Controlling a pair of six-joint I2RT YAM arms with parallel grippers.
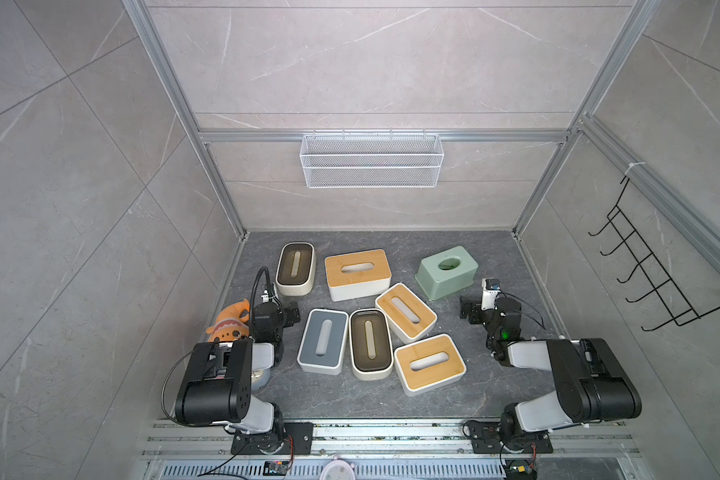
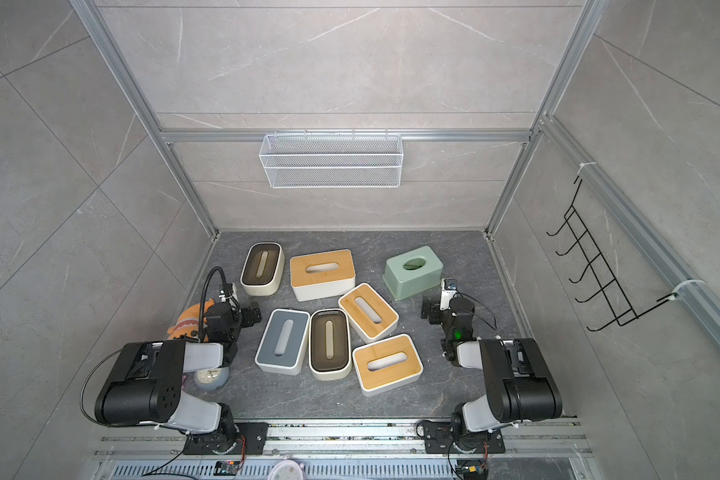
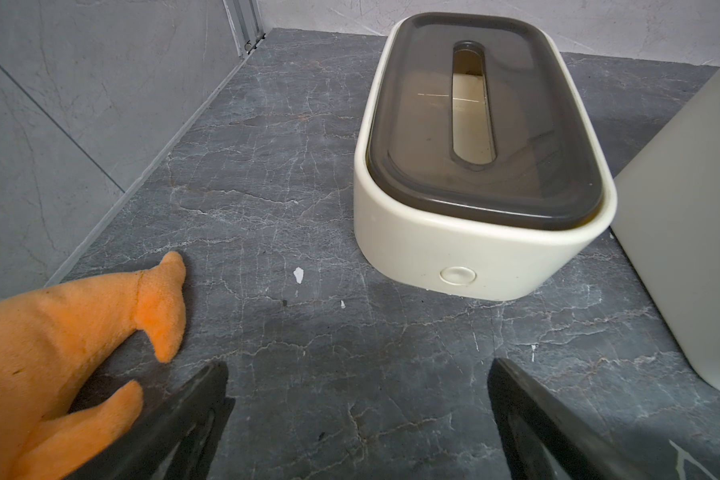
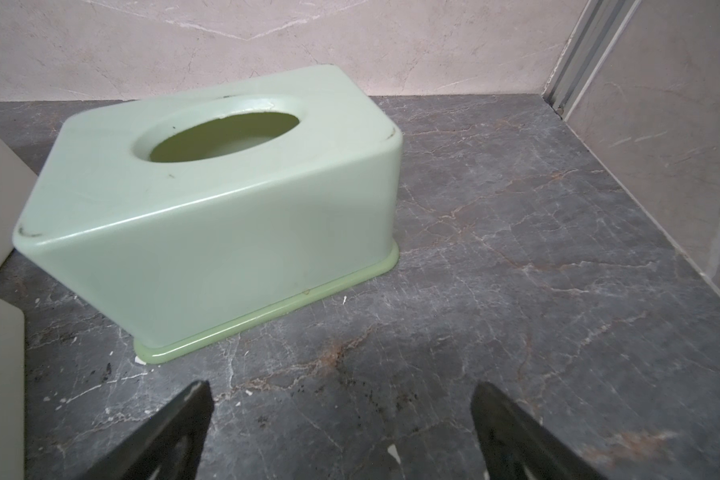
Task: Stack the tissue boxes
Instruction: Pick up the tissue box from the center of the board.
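Several tissue boxes lie apart on the dark stone floor, none on top of another. At the back are a cream one with a dark lid (image 1: 295, 268) (image 3: 483, 166), a bamboo-lidded one (image 1: 357, 274) and a sage green one (image 1: 447, 272) (image 4: 225, 208). Nearer the front lie a grey-blue-lidded box (image 1: 323, 345), a second dark-lidded box (image 1: 370, 343) and two bamboo-lidded boxes (image 1: 405, 311) (image 1: 430, 363). My left gripper (image 1: 294, 311) (image 3: 358, 365) hangs open and empty short of the back cream box. My right gripper (image 1: 468, 309) (image 4: 341, 385) is open and empty, near the green box.
An orange plush toy (image 1: 229, 322) (image 3: 59, 332) lies beside the left gripper against the left wall. A small round clock (image 2: 211, 378) sits under the left arm. A white wire basket (image 1: 371, 160) hangs on the back wall, and a black hook rack (image 1: 657, 270) on the right wall.
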